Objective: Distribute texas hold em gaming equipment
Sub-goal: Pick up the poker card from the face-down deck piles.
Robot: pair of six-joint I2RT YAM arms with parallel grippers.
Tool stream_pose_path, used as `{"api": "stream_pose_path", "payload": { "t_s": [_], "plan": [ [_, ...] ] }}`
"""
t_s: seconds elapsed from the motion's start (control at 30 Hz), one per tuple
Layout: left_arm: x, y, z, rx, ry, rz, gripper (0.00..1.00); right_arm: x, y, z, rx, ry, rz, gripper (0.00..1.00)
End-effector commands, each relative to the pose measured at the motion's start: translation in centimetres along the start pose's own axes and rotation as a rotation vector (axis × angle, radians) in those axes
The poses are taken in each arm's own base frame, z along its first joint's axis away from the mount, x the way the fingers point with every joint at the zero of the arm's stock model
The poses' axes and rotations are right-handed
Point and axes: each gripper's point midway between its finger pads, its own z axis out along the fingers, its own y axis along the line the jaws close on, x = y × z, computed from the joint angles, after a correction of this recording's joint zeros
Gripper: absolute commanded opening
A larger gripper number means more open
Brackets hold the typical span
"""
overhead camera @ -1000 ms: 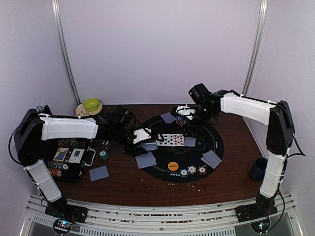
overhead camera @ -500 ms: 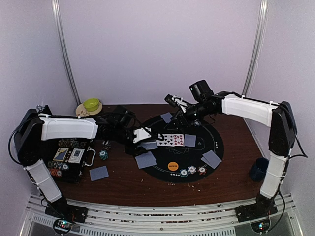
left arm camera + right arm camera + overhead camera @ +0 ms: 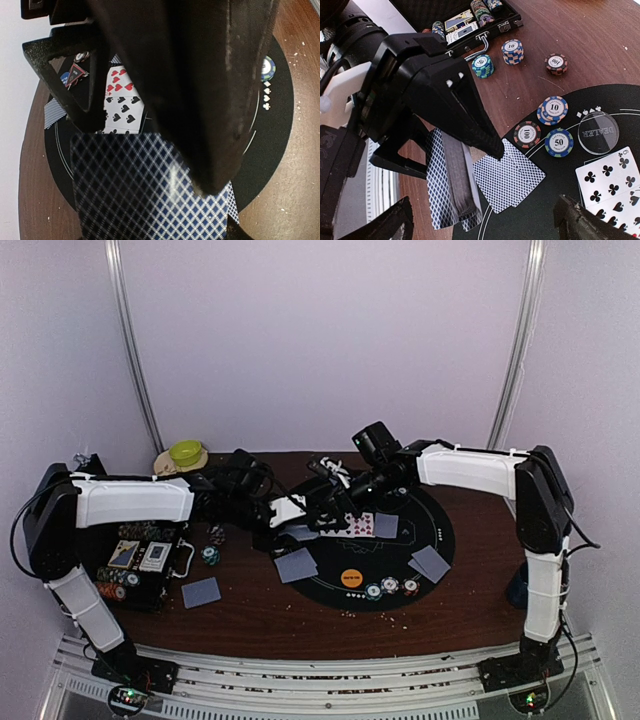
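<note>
Mid-deal: left gripper (image 3: pixel 296 520) clamps the card deck (image 3: pixel 145 195) at the mat's (image 3: pixel 440 530) 9 o'clock; the gaping right gripper (image 3: pixel 332 495) likely must pinch one card.

"DEALER" on clear disc (image 3: pixel 598 132)

place: robot test booth | evidence: white walls (image 3: pixel 320 340), aluminium rail (image 3: pixel 300 672)

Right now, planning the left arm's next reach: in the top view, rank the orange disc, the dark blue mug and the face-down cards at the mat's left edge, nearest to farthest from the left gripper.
From the left gripper:
1. Face-down cards, just on its near side, at the left edge of the mat.
2. Orange disc, near middle of the mat.
3. Dark blue mug, far right, off the mat.
</note>
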Motion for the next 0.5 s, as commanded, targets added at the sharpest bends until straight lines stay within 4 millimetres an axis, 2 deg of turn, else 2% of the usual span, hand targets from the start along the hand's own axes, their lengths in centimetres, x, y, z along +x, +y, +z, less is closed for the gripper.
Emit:
{"api": "stream_pose_path", "payload": {
  "t_s": [0.0,0.13,0.3,0.47],
  "plan": [
    [-2.6,1.2,-1.2,-0.045,-0.075,0.021,0.56,-1.6,1.3,0.5,-0.052,-0.024,0.003,1.0],
    [-2.6,1.1,-1.0,-0.039,-0.074,0.022,0.56,-1.3,0.6,1.7,-0.037,-0.015,0.042,1.0],
    [-2.6,0.9,-1.0,-0.029,-0.074,0.026,0.56,-0.9,-1.3,2.4,0.03,-0.015,0.099,1.0],
    [-2.4,0.7,-0.9,-0.022,-0.072,0.031,0.56,-1.3,-0.5,2.1,-0.053,-0.036,0.118,1.0]
  ]
}}
